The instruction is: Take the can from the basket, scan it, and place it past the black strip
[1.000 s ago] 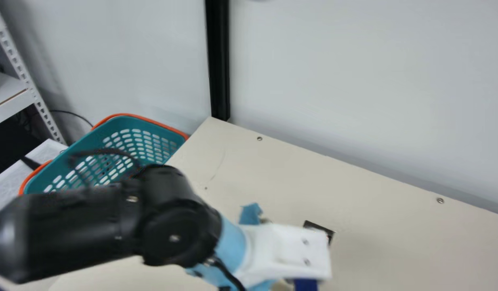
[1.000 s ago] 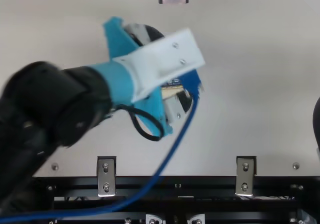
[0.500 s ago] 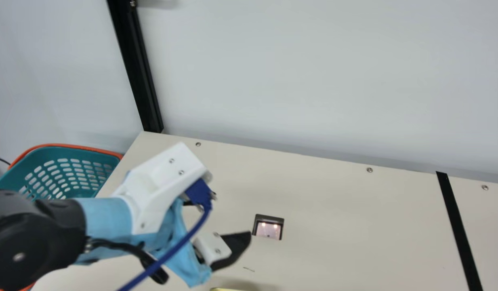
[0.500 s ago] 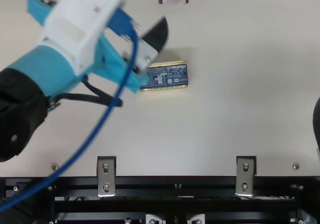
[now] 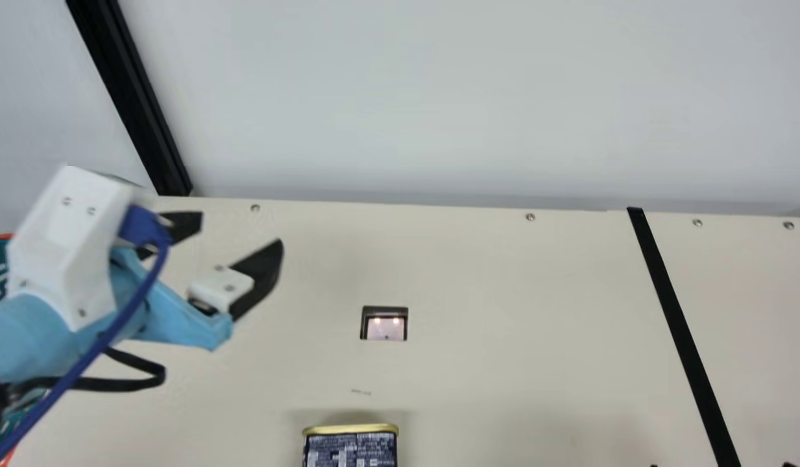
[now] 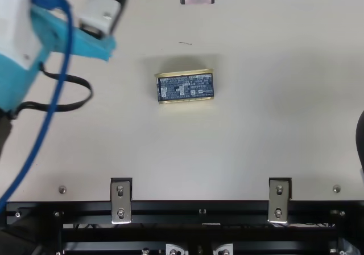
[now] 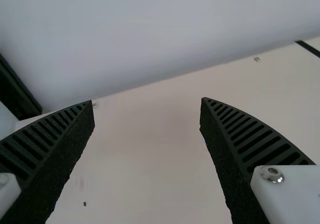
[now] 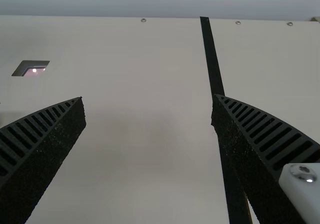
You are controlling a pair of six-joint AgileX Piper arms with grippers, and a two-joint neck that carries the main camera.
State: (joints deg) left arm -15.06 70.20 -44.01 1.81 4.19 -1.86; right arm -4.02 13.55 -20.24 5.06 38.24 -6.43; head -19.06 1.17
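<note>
Blue-and-gold can (image 6: 185, 87) lies on its side on the bench (image 6: 273, 141), short of the black strip (image 5: 682, 337); left hand (image 7: 147, 100) and right hand (image 8: 148, 97) are both released, spread wide and empty; scanning seems next, probably calling for the right hand to grip the can and show it to the scanner (image 5: 385, 327).

Can (image 5: 351, 449) before scanner (image 5: 386, 327), strip (image 5: 679, 331) rightward

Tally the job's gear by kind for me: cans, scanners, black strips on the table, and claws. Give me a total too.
Can: 1
Scanner: 1
Black strip: 1
Claws: 2, the left claw and the right claw, both open
Total: 5
</note>
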